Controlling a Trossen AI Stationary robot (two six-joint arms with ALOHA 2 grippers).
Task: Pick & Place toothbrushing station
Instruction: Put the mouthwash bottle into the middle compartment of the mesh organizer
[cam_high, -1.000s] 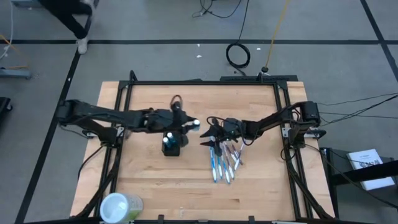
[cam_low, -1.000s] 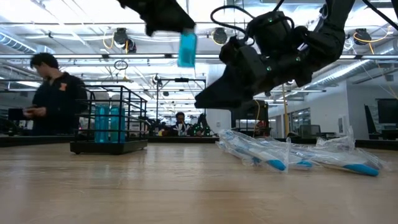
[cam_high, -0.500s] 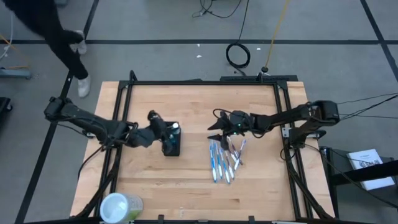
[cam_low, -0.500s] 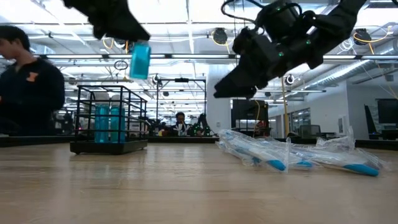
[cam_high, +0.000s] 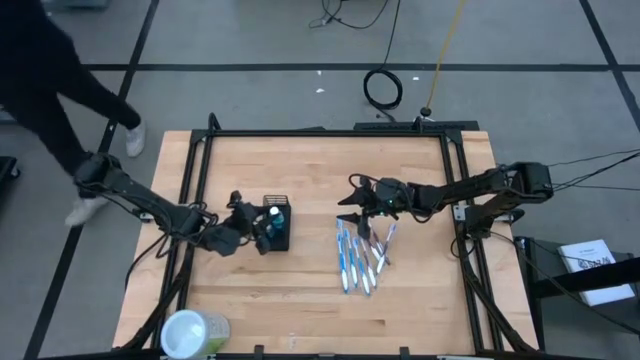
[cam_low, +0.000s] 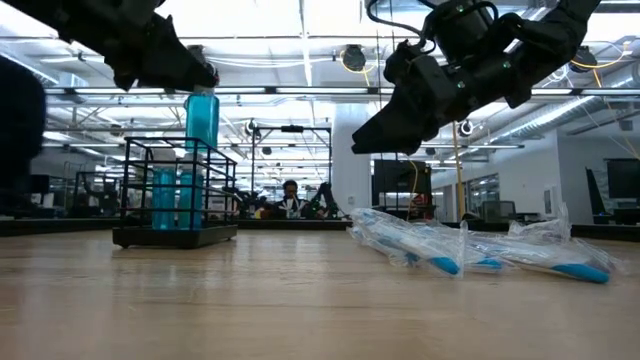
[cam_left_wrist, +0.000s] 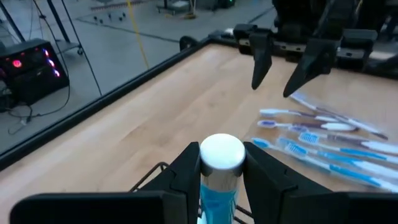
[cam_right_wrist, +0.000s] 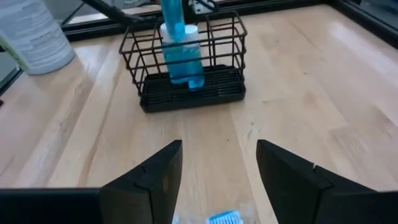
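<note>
From above, my left gripper (cam_high: 258, 228) sits against the small black wire-mesh holder (cam_high: 277, 225) on the wooden tabletop (cam_high: 300, 290), far nearer than my right gripper (cam_high: 352, 215), which hangs open and empty over the wrapped blue-and-white toothbrushes (cam_high: 358, 255). At table height, the blue tube (cam_low: 201, 118) stands upright, its lower end already inside the holder. My left wrist view shows my fingers (cam_left_wrist: 186, 171) clamped on the tube's white-capped top (cam_left_wrist: 222, 154), the holder directly underneath.

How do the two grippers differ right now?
The left gripper is shut on a blue tube, held upright in the top of the black holder; the right gripper is open and empty. The left is at the holder; the right hangs above the toothbrushes. Both are off the table.
</note>
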